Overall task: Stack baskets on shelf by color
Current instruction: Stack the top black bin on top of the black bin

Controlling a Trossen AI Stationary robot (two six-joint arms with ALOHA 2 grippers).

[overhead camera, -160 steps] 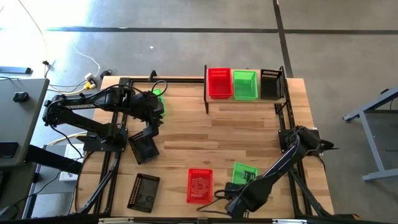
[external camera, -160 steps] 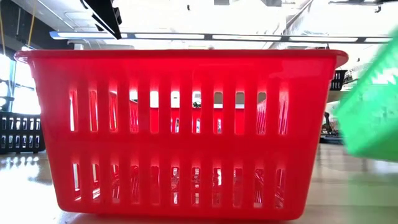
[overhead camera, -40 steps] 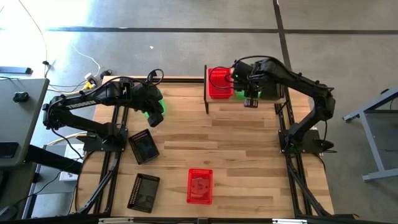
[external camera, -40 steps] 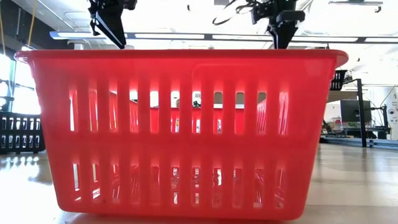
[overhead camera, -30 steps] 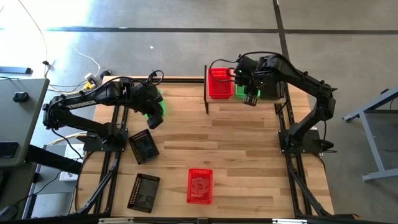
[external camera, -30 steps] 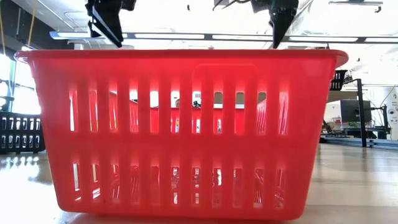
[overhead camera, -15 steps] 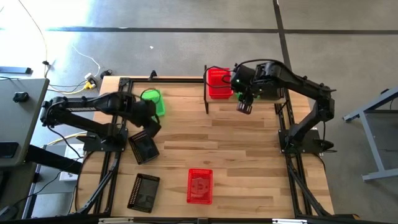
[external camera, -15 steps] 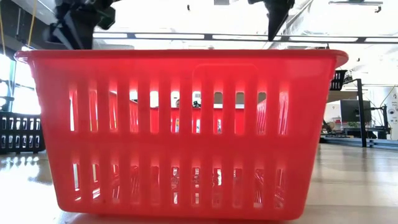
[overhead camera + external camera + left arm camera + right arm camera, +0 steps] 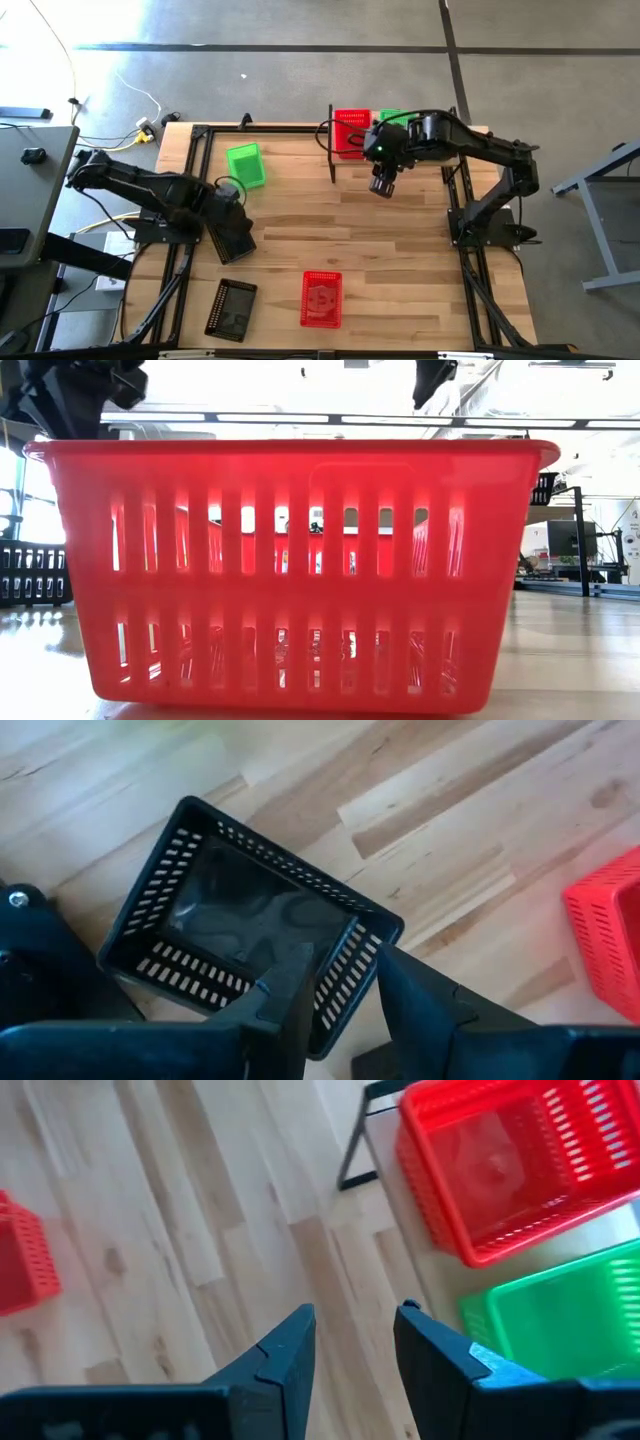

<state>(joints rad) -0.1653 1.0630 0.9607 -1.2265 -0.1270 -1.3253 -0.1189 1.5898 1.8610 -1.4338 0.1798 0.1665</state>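
We see the left tool (image 9: 335,982) released, fingers parted over the near wall of a black basket (image 9: 231,238) on the counter's (image 9: 400,260) left side. Right tool (image 9: 352,1342) is also released and empty, hanging over bare wood just off the shelf (image 9: 448,160). On the shelf sit a red basket (image 9: 350,128) and a green basket (image 9: 560,1315) side by side. Loose on the counter: another green basket (image 9: 245,164), a second black basket (image 9: 231,308), a second red basket (image 9: 321,298).

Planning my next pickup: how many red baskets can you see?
2: one red basket on the shelf beside a green basket, one red basket on the table's near side. Stacked ones may be hidden.
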